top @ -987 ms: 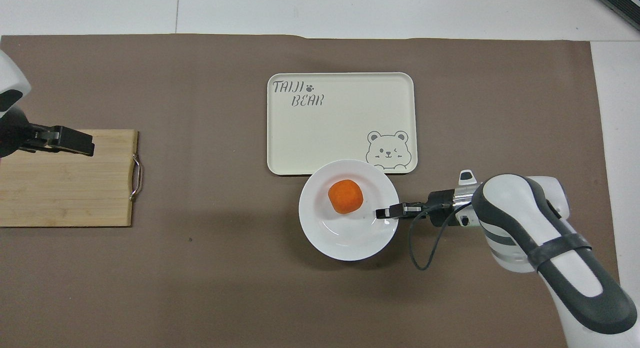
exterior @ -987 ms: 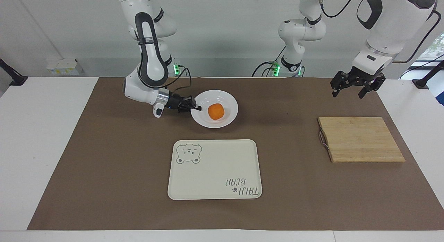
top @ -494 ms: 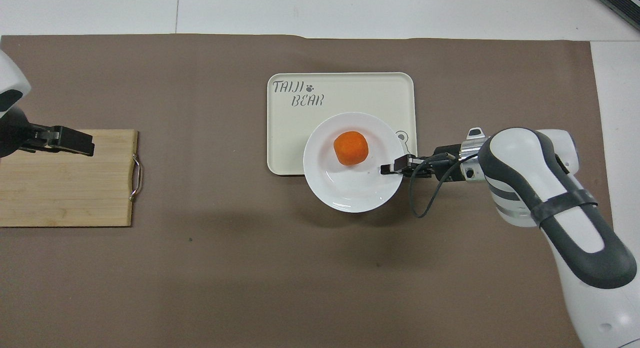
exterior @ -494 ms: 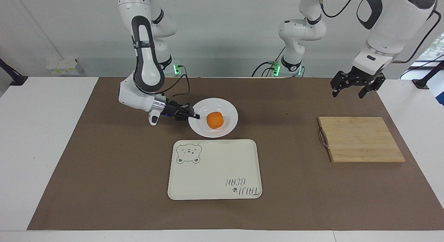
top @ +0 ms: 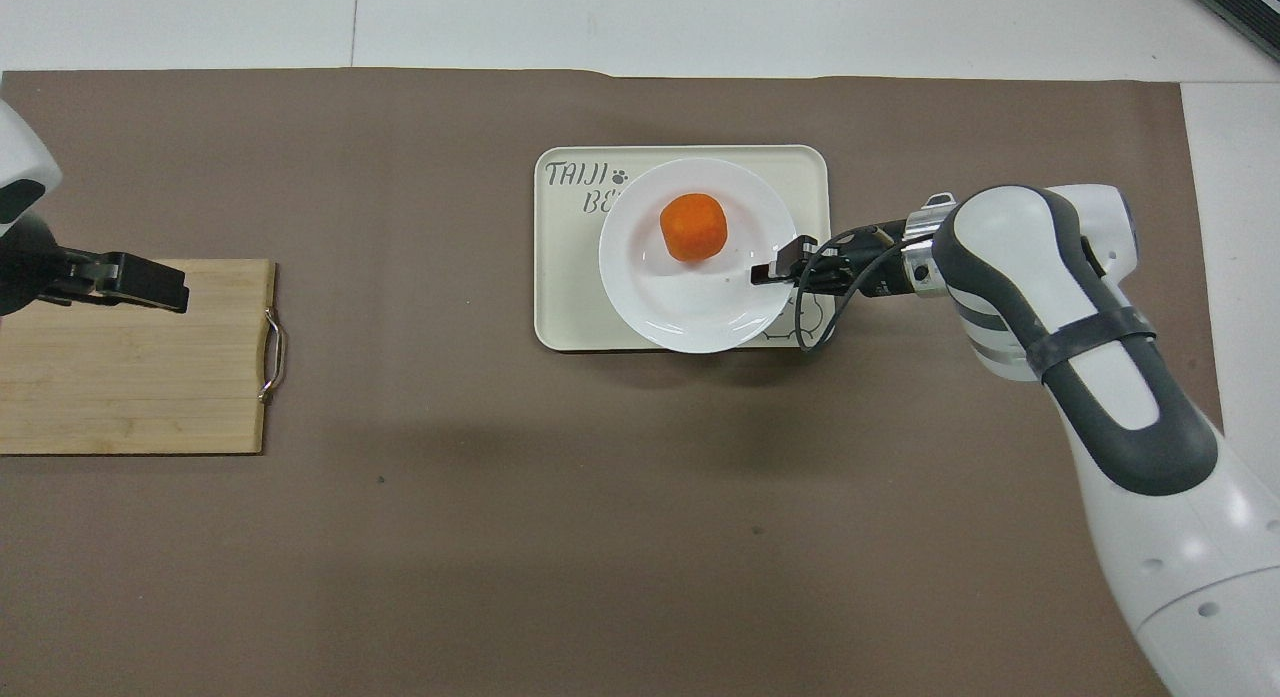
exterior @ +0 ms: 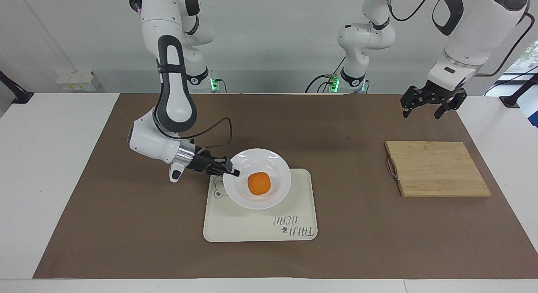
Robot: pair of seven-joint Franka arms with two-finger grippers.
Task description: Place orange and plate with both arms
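The white plate (exterior: 269,158) (top: 690,297) hangs over the cream bear tray (exterior: 260,230) (top: 560,277), with the orange (exterior: 259,183) (top: 692,227) lying in it. My right gripper (exterior: 233,172) (top: 765,274) is shut on the plate's rim at the side toward the right arm's end of the table. The plate covers much of the tray's bear drawing. My left gripper (exterior: 422,112) (top: 170,289) stays open in the air over the wooden cutting board (exterior: 437,169) (top: 130,367), holding nothing.
A brown mat (exterior: 126,225) (top: 450,537) covers the table. The cutting board, with a metal handle (exterior: 391,169) (top: 272,355), lies toward the left arm's end. The tray lies in the middle of the mat.
My right arm has carried the plate with the orange away from the robots, from the mat to over the tray. The left arm has not moved.
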